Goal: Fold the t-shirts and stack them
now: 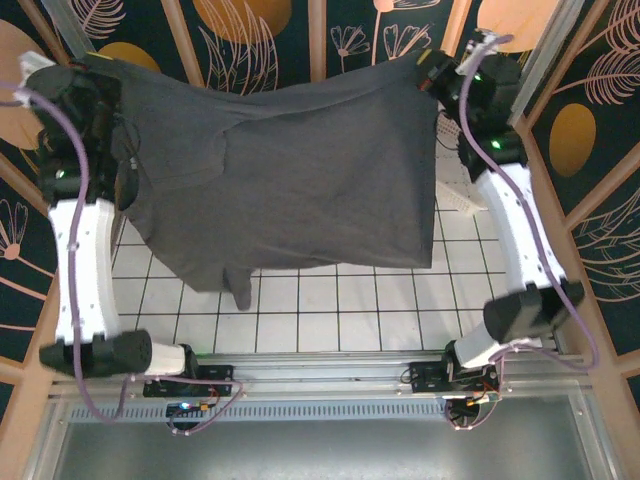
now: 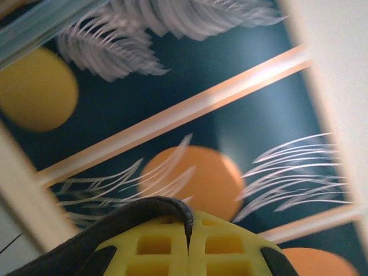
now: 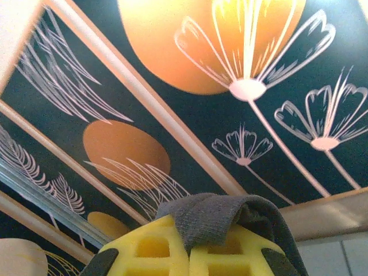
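T-shirt [image 1: 300,170] hangs stretched out in the air above the tiled table [image 1: 330,320], left gripper [image 2: 188,236] and right gripper [image 3: 190,244] each clamped tight on a top corner. No folds, nothing stacked, so it looks like early days.

The spread t-shirt [image 1: 300,170] hid the far part of the tiled bench [image 1: 330,320] and most of a white basket [image 1: 458,200] at the right side. In the left wrist view the lower edge cut off the left tool [image 2: 188,230], and the wall pattern [image 2: 190,103] behind it was blurred. In the right wrist view a fold of the t-shirt covered the tip of the right tool [image 3: 188,256], and the lower edge cut off its base. How many layers the t-shirt had could not be told.
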Available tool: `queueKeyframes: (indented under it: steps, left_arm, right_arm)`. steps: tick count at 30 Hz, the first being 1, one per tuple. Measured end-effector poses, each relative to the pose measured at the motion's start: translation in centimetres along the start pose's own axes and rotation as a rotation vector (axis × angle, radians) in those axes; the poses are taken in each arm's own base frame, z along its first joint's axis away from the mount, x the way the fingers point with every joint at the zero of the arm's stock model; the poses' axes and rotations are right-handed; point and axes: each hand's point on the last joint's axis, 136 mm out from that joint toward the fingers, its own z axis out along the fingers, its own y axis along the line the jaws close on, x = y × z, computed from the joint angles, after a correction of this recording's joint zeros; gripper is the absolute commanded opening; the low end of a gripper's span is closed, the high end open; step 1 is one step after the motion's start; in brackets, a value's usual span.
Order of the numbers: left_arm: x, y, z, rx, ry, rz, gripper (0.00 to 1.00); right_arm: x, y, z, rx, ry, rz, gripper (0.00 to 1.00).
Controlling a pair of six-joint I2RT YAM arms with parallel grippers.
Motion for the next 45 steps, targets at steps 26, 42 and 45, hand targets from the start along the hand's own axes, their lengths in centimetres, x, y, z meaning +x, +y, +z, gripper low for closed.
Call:
queueKeyframes:
  steps: [26, 42, 45]
  left_arm:
    - [-0.1, 10.3, -7.7, -0.292, 0.004, -0.049, 0.18]
    - [14.6, 37.7, -14.1, -0.972, 0.430, 0.040, 0.62]
    - [17.8, 37.8, -16.3, -0.968, 0.544, 0.072, 0.57]
  right_arm:
    - [11.9, -8.7, -4.6, 0.221, 0.305, 0.173, 0.00]
    - [31.2, -21.3, -13.5, 0.631, 0.746, 0.222, 0.60]
    - [31.5, -21.3, -13.8, 0.639, 0.764, 0.185, 0.59]
